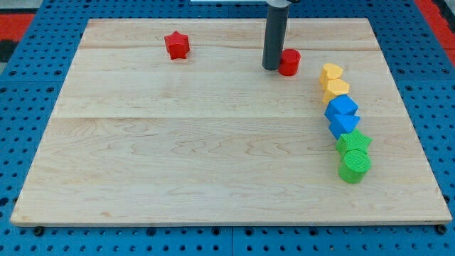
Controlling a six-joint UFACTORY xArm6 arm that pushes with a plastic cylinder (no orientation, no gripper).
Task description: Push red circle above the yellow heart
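The red circle (289,62) lies near the view's top, right of the board's middle. My tip (271,68) touches its left side. The yellow heart (331,72) lies to the right of the red circle and slightly lower, with a small gap between them. It heads a curved line of blocks running down the view's right.
Below the yellow heart lie a second yellow block (335,89), two blue blocks (342,108) (345,125), a green star (353,143) and a green circle (354,166). A red star (176,45) lies at the view's top left. The wooden board (178,142) sits on a blue pegboard.
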